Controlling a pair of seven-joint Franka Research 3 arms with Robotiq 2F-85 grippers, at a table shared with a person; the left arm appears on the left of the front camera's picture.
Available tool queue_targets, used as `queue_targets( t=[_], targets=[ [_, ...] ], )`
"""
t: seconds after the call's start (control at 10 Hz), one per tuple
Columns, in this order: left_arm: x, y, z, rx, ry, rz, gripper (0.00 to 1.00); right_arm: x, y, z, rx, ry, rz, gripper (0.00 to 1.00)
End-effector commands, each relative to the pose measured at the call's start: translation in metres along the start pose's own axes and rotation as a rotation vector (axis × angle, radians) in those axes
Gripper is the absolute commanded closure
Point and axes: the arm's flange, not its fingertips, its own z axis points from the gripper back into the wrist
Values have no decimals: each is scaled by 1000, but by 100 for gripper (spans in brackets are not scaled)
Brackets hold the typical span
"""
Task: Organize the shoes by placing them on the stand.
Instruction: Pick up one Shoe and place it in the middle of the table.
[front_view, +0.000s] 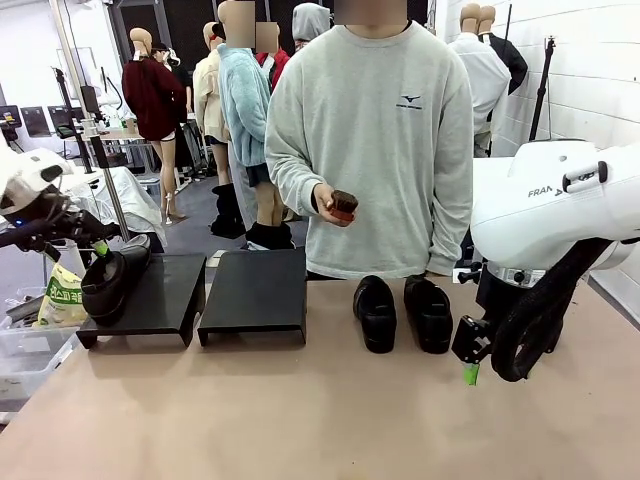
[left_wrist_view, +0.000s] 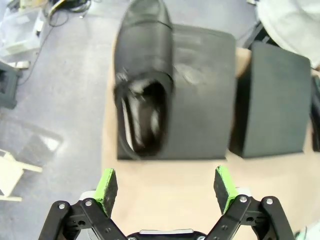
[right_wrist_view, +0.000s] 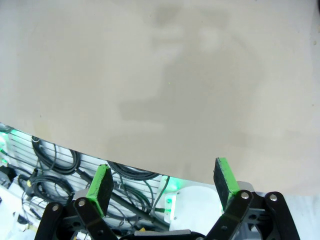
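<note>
Two black shoes (front_view: 375, 312) stand side by side on the counter (front_view: 300, 420), near its far edge, a bit right of the middle, very close to each other. A third shoe (left_wrist_view: 145, 85) lies on the left stand (left_wrist_view: 200, 100) at the far left corner of the counter. It sits along the stand's outer side w/ the toe passing over the stand's far edge. The second stand (front_view: 258, 290), just beside the first, carries no shoe.

Handling, as I judge it: the glossy leather is prob. slippery for the pads, the upper is soft & gives in, and the sole & heel part are stiff. The shoe is light enough and not fragile, but it scuffs easily. Best hold is at the heel rim, one finger inside the opening, the other outside.

The left fingers (left_wrist_view: 106, 185) are spread wide w/ nothing between them, over the counter just before the left stand, facing the third shoe's opening. The right fingers (right_wrist_view: 225, 180) are also fully apart & empty, low over bare counter toward its right edge, near the pair.

Behind the far edge, a person's hand (front_view: 325, 200) holds a small brown thing (front_view: 343, 205). I cannot tell what it is.
</note>
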Motion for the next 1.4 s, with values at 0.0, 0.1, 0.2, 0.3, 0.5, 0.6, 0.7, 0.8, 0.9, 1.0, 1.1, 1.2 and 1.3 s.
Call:
queue_targets(
  t=[0.0, 0.1, 0.2, 0.3, 0.5, 0.6, 0.7, 0.8, 0.9, 1.0, 1.1, 1.2, 1.3],
  targets=[
    [-41, -6, 30, -79, 119, 45, 0, 0, -2, -1, -2, 5, 14, 0],
    [-56, -15, 36, -116, 250, 24, 0, 0, -2, -1, -2, 5, 14, 0],
    [-69, -30, 34, -101, 322, 19, 0, 0, -2, -1, -2, 5, 14, 0],
    [-72, -43, 22, -106, 404, 49, 0, 0, -2, -1, -2, 5, 14, 0],
    [-86, -75, 11, -178, 483, 71, 0, 0, -2, -1, -2, 5, 14, 0],
    [-99, -90, 4, -162, 490, 50, 0, 0, -2, -1, -2, 5, 14, 0],
    [-107, -104, -3, -153, 512, 55, 0, 0, -2, -1, -2, 5, 14, 0],
    [-115, -115, -10, -187, 550, 64, 0, 0, -2, -1, -2, 5, 14, 0],
    [-124, -125, -15, -240, 613, 64, 0, 0, -2, -1, -2, 5, 14, 0],
    [-132, -132, -18, -265, 662, 67, 0, 0, -2, -1, -2, 5, 14, 0],
    [-133, -133, -19, -277, 673, 73, 0, 0, -2, -1, -2, 5, 14, 0],
    [-131, -133, -19, -283, 651, 79, 0, 0, -2, -1, -2, 5, 14, 0],
    [-122, -127, -19, -256, 586, 74, 0, 0, -2, -1, -2, 5, 14, 0]
  ],
)
